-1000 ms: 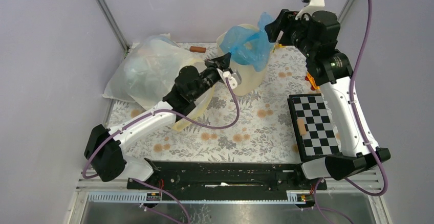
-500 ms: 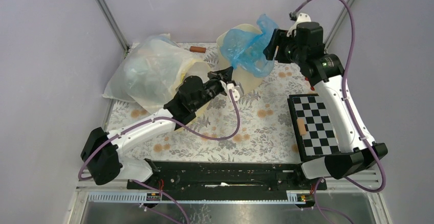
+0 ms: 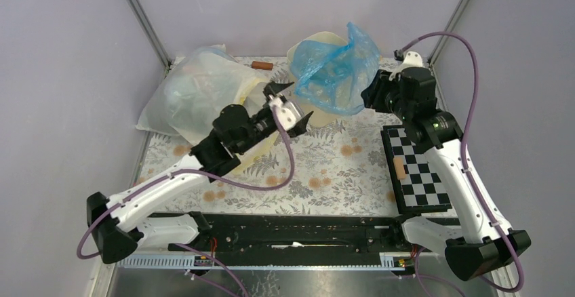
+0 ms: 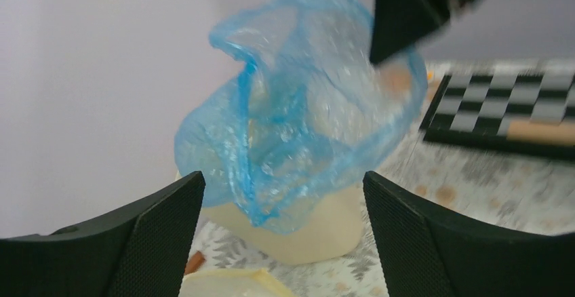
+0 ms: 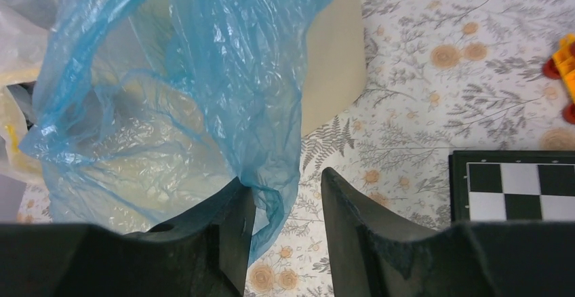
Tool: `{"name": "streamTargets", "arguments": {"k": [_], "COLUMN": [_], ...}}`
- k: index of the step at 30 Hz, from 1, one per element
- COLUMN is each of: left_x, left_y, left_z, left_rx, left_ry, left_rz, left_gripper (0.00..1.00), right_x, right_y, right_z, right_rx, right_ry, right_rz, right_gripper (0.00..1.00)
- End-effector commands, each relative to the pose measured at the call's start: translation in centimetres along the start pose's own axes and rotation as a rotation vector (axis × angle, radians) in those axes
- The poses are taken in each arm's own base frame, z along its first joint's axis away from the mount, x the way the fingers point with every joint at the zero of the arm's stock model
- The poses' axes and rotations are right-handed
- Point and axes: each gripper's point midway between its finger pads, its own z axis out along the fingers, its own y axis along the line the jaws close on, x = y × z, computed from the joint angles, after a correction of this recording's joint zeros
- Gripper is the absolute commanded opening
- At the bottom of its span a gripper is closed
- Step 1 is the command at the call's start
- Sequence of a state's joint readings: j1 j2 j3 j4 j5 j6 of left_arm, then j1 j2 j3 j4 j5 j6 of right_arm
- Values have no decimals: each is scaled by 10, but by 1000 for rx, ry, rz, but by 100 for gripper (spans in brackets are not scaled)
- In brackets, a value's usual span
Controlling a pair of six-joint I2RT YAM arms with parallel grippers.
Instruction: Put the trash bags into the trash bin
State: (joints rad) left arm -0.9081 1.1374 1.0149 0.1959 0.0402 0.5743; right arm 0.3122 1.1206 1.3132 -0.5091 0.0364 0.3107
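Over the bin (image 4: 305,236), a trash bag (image 3: 335,73) half-hides the mouth; left jaws gape, right jaws ajar.

The bag (image 3: 335,70) is thin, crinkly, translucent light-blue plastic, in the upper middle of the top view. It stands puffed up and covers the mouth of the bin (image 3: 324,116). The bin is cream and smooth, and only part of its rim and its lower wall show.
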Motion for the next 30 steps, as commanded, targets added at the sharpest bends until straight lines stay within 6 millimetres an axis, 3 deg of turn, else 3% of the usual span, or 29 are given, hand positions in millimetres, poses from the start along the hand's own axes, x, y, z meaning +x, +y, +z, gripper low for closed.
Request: {"name": "streamTargets", "arguments": {"k": [1,5,10,13,14,20,30], "left_x": [-83,-85,-72,-64,-61,-45,8], "left_y": [54,69,69,75,76,69,76], "left_z": [-23,-9,29,51,58,95,131], "left_rx": [-166,-189,-154,-176,-184,-181,-245], "left_ry": [-159,-33,102,184,203,243,363], "left_rz": [-390,-442,-373,-366,-381,-381,-324], "left_gripper": [92,89,84,62,60,70,69], "right_x": [-2,0,3,3,2,2,-13], "right_y": [15,12,11,12,12,12,3], "right_z": [5,3,1,1,0,0,-6], "right_rx": [-83,-76,-78,-81,-84,-87,-36], "right_ry": [-45,-46,-48,-51,-54,-75,-134], "right_rz": [33,28,26,24,26,31,6], "right_gripper": [47,46,47,49,50,55,59]}}
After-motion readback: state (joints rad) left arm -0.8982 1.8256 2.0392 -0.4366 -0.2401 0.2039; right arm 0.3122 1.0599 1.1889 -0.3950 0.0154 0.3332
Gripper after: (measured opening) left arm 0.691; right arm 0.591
